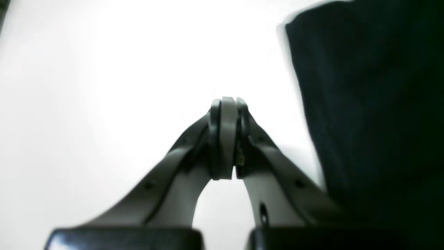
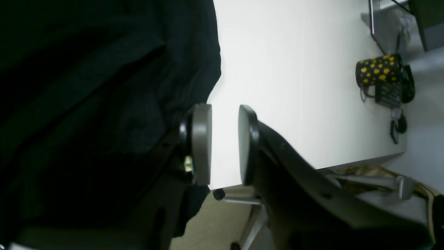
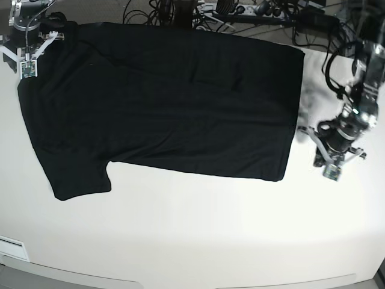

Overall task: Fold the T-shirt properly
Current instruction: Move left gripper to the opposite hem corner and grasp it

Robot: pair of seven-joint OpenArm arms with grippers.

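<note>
The T-shirt [image 3: 162, 102] lies spread flat on the white table [image 3: 198, 223], plain black side up, one short sleeve at the front left [image 3: 78, 177]. In the base view my right arm [image 3: 27, 36] sits over the shirt's far left corner. In its wrist view my right gripper [image 2: 224, 139] stands open with only white table showing between the pads, and the black cloth [image 2: 86, 104] lies against its left finger. My left gripper [image 1: 227, 104] is shut on nothing over bare table, just off the shirt's right edge [image 1: 374, 104].
Cables [image 3: 240, 12] crowd the table's far edge. In the right wrist view a black mug with yellow spots [image 2: 378, 71] shows on the table's edge, and chair legs [image 2: 242, 201] show below the edge [image 2: 360, 162]. White table extends in front of the shirt.
</note>
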